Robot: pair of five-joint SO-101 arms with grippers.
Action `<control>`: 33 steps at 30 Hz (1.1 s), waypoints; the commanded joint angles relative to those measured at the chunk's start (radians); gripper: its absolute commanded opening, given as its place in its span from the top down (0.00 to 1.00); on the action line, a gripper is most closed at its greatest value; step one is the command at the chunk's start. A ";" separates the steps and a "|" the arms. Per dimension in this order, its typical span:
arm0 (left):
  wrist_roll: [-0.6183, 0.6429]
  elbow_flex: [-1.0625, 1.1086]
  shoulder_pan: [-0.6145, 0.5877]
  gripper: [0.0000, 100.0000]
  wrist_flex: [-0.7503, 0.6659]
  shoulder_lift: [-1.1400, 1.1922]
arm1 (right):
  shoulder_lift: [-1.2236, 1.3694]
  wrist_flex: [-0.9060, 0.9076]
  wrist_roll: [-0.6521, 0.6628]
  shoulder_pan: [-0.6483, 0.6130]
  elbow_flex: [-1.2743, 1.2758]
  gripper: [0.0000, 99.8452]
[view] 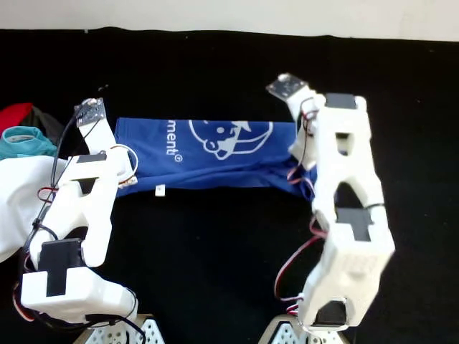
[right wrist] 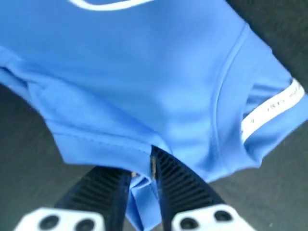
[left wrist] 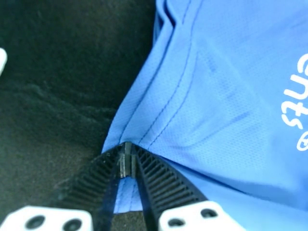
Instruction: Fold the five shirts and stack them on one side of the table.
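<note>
Black cloth spread underneath everything, slightly wrinkled. Pale strip beyond its far edge, possibly wall.

Left claw, right claw: both pinched closed.

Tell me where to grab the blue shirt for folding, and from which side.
Grip the blue shirt at the stitched edges of its two short ends, coming in low from the arms' side of the table. It lies as a long flat band, so the thick seams there probably give the best bite; the left gripper and right gripper are each shut on one.
</note>
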 commanded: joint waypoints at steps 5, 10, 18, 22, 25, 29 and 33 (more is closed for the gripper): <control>0.006 -0.005 0.004 0.99 -0.029 -0.004 | 0.231 0.082 -0.141 0.035 -0.420 0.77; 0.006 -0.005 0.004 0.99 -0.029 -0.004 | 0.318 0.085 -0.288 0.093 -0.613 0.79; 0.006 -0.005 0.004 0.99 -0.029 -0.004 | 0.321 0.343 -0.328 0.101 -0.845 0.84; 0.006 -0.005 0.004 0.99 -0.029 -0.004 | 0.320 0.386 -0.328 0.077 -0.880 1.00; 0.006 -0.005 0.004 0.99 -0.029 -0.004 | 0.315 0.389 -0.330 0.056 -0.835 1.00; 0.006 -0.005 0.004 0.99 -0.029 -0.004 | 0.193 0.387 -0.333 -0.002 -0.565 0.99; 0.006 -0.005 0.004 0.99 -0.029 -0.004 | 0.071 0.297 -0.333 -0.085 -0.274 0.99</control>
